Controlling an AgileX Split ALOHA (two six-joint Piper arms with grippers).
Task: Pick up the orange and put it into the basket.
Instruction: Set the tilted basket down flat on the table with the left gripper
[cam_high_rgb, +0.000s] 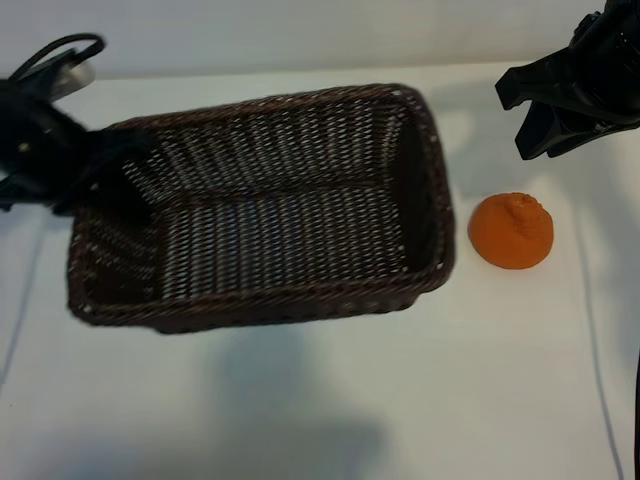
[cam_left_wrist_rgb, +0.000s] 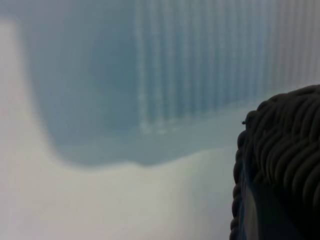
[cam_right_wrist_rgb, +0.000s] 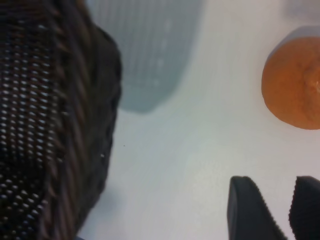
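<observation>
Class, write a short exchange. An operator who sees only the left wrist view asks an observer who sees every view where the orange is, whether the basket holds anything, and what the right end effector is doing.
Operator: Where is the orange?
Observer: On the table, just outside the right end of the basket.
Operator: Does the basket hold anything?
Observer: No, only its bare woven floor shows.
Operator: What about the right end effector?
Observer: It hangs open beyond the orange, holding nothing.
</observation>
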